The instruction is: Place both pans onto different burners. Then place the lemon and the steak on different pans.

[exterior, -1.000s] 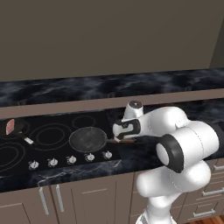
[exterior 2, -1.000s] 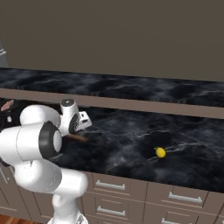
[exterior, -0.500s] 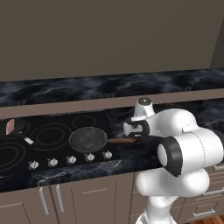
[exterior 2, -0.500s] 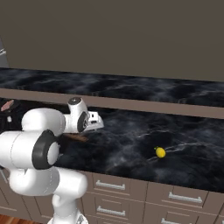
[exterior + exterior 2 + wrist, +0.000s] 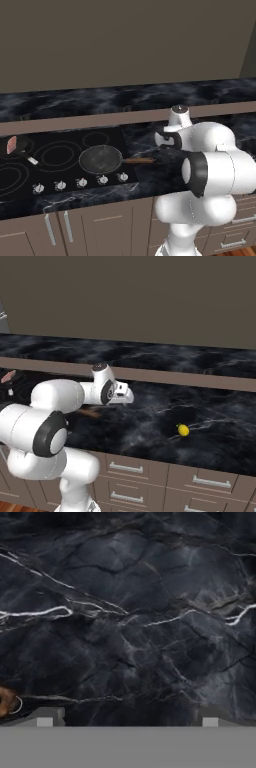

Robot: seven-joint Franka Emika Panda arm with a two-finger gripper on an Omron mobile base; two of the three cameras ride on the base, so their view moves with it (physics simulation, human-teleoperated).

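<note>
Currently the grey pan is seen lying on a front burner of the cooktop, its long brown handle stretched out level toward the right, past the glass edge and over the marble counter. The black pan is set at the cooktop's far left, handle angled toward the front right, with the steak resting in it. The lemon is found well to the right on the counter. The gripper is held over bare marble with its fingertips spread wide apart and nothing between them; the handle's end is glimpsed beside them. No writing can be read.
</note>
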